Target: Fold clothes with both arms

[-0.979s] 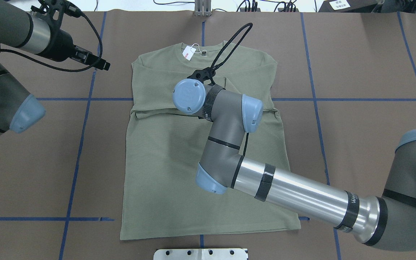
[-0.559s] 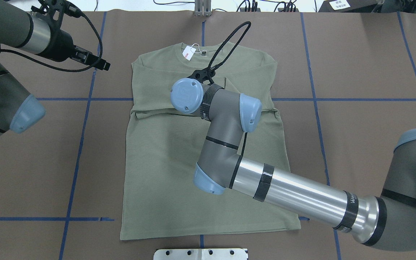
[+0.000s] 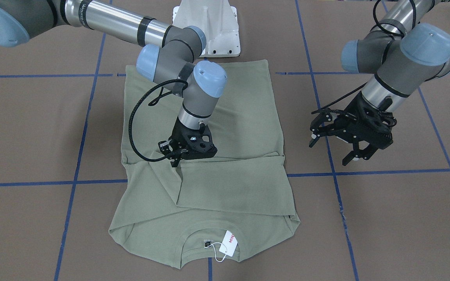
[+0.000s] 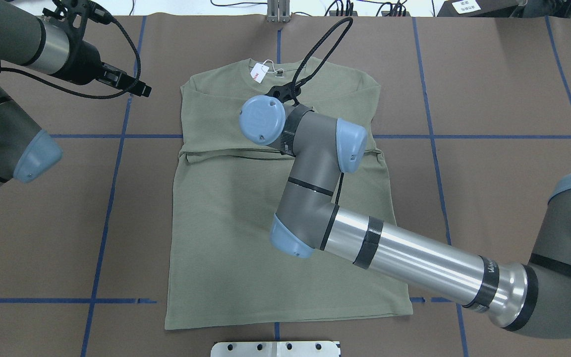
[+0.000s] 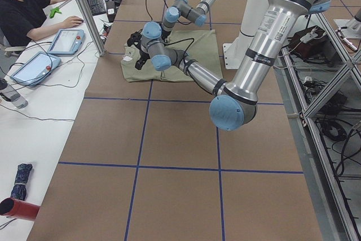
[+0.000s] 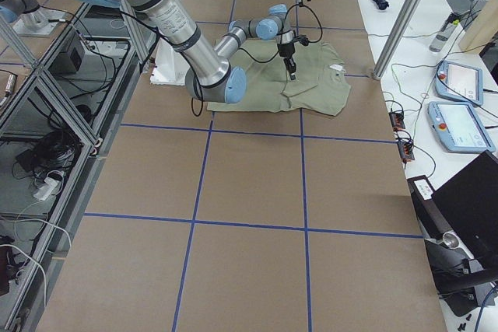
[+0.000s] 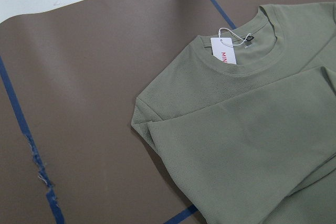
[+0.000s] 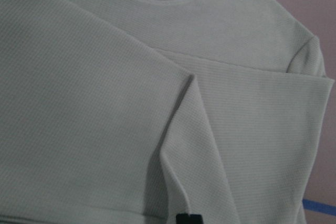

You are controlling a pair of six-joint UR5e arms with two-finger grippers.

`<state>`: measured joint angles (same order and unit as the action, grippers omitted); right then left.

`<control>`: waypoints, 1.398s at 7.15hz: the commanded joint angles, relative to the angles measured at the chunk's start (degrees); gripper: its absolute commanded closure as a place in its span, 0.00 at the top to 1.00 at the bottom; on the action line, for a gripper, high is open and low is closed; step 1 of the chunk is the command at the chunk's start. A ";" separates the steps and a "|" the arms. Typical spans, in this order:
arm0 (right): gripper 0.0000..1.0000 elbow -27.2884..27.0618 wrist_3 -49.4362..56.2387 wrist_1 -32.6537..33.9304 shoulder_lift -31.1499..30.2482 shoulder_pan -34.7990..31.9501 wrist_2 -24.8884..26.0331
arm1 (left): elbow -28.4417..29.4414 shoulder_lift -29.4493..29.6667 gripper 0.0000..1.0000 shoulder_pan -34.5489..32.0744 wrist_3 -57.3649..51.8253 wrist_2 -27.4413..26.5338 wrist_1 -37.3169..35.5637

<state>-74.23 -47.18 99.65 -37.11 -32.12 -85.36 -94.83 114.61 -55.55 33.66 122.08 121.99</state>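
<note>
The olive-green shirt [image 3: 240, 117] lies flat in the middle of the brown table [image 4: 488, 99], front up, both sleeves folded across the chest. Its white hang tag [image 4: 257, 74] with red lettering rests at the collar. My right arm [image 4: 404, 258] reaches over the shirt [image 4: 226, 223]. Its gripper [image 3: 175, 160] is down on the folded sleeve near mid-chest, shut on the sleeve's edge. In the right wrist view, a ridge of cloth [image 8: 173, 171] runs up to the black fingertip [image 8: 188, 219]. My left gripper [image 3: 328, 153] hovers open beside the shirt's left edge, holding nothing.
Blue tape lines [image 4: 117, 163] cross the table. The white pedestal base [image 3: 209, 31] stands at the shirt's hem side. A metal bracket [image 4: 278, 12] sits at the far edge. A person [image 5: 28, 9] sits at a side desk with tablets [image 6: 459, 114].
My right arm's wrist has shifted a little toward the collar and to the right. The left arm has not moved, and the shirt's outline looks the same.
</note>
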 commanded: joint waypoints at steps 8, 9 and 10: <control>1.00 -2.13 5.64 -16.66 -9.22 -7.70 -8.28 | -0.09 0.00 1.00 0.00 2.96 -0.79 -0.09; 1.00 -2.75 -0.57 -23.56 -9.30 -7.79 -12.42 | -0.09 0.00 1.00 0.00 4.82 -0.79 -0.26; 1.00 -5.45 -2.64 -25.63 -9.91 -7.79 -15.15 | 0.00 0.00 1.00 0.17 8.92 -0.79 -0.26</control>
<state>-77.43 -46.09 77.83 -46.63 -39.84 -96.76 -94.89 114.61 -55.49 38.80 121.34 121.78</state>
